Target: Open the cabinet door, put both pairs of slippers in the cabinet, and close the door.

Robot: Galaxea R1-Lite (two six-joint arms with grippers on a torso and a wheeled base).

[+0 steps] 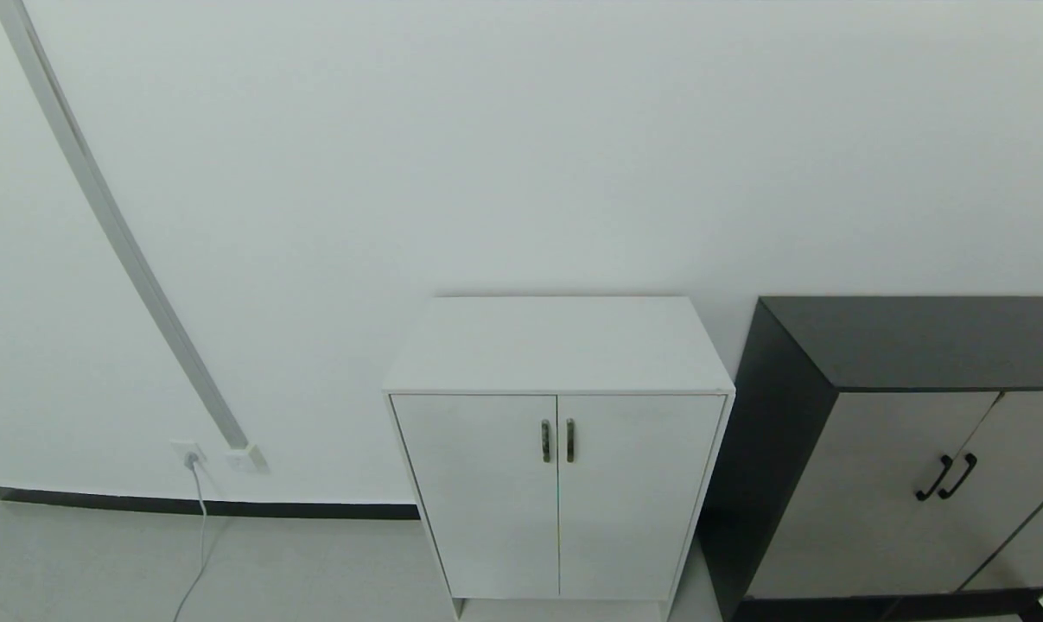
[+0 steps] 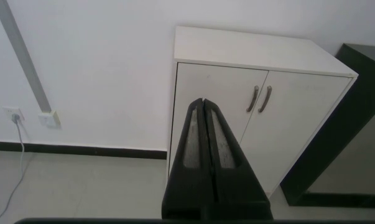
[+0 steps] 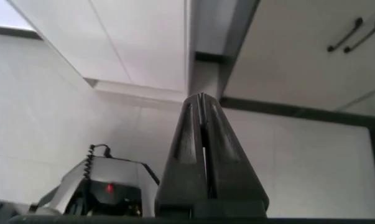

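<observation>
White cabinet (image 1: 558, 518), both doors (image 1: 478, 492) shut, handles (image 1: 558, 441) paired at the centre for pulling; left gripper (image 2: 203, 102) and right gripper (image 3: 203, 98) closed, holding nothing.

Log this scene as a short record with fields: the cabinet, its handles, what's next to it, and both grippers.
white cabinet: both doors shut
handles: two upright bars, side by side at the middle seam
dark cabinet: beside the white cabinet, on the robot's right
wall socket: low down, to the white cabinet's left
left gripper: shut, empty, apart from the white cabinet
right gripper: shut, empty
</observation>
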